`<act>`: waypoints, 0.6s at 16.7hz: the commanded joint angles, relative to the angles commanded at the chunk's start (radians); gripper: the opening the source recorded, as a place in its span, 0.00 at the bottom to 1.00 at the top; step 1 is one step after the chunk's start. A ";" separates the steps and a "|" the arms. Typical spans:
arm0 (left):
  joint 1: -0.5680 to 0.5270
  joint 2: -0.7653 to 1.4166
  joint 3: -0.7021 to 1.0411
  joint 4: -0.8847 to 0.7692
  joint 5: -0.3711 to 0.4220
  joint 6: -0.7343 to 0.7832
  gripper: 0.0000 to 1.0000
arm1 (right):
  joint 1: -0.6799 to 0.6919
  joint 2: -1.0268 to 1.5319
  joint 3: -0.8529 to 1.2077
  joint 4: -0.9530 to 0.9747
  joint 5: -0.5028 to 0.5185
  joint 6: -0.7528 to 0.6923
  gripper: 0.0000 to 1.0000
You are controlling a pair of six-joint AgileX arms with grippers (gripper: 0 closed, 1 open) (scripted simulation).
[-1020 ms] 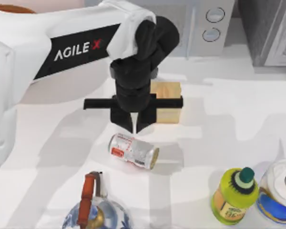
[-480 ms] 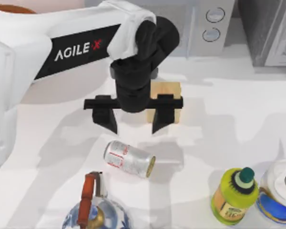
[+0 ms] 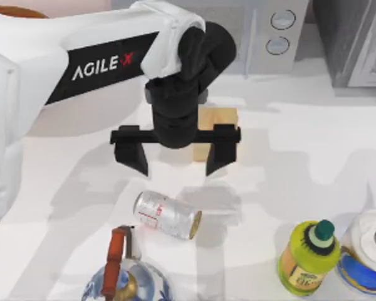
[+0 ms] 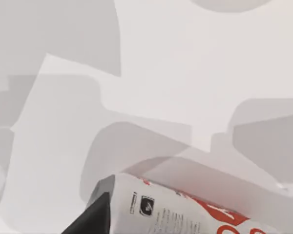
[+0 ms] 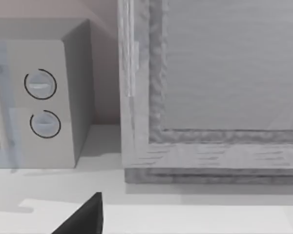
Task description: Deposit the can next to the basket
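The can (image 3: 167, 215) lies on its side on the white table, silver-white with a red label patch, its dull gold top turned to the right. My left gripper (image 3: 175, 164) hangs open just behind and above it, with its jaws spread wide and nothing between them. In the left wrist view the can (image 4: 185, 212) lies close below a dark fingertip (image 4: 90, 220). An orange-brown sliver of the basket (image 3: 15, 10) peeks out at the far left corner, mostly hidden behind my left arm. My right gripper (image 5: 83, 219) is parked facing the microwave.
A wooden block (image 3: 218, 119) stands right behind the left gripper. A blue-white teapot (image 3: 125, 279) with a brown handle sits just in front of the can. A yellow-green bottle (image 3: 308, 254) and a white tub (image 3: 366, 251) stand front right. A microwave (image 3: 269, 31) and a grey cabinet (image 3: 357, 37) line the back.
My left gripper went from shut above the can to wide open. The can shifted a little toward the front left and now lies free.
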 joint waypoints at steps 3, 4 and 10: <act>-0.001 -0.003 0.032 -0.034 0.000 -0.001 1.00 | 0.000 0.000 0.000 0.000 0.000 0.000 1.00; -0.001 -0.005 0.045 -0.050 0.000 -0.001 1.00 | 0.000 0.000 0.000 0.000 0.000 0.000 1.00; -0.001 -0.019 0.124 -0.144 0.000 -0.002 1.00 | 0.000 0.000 0.000 0.000 0.000 0.000 1.00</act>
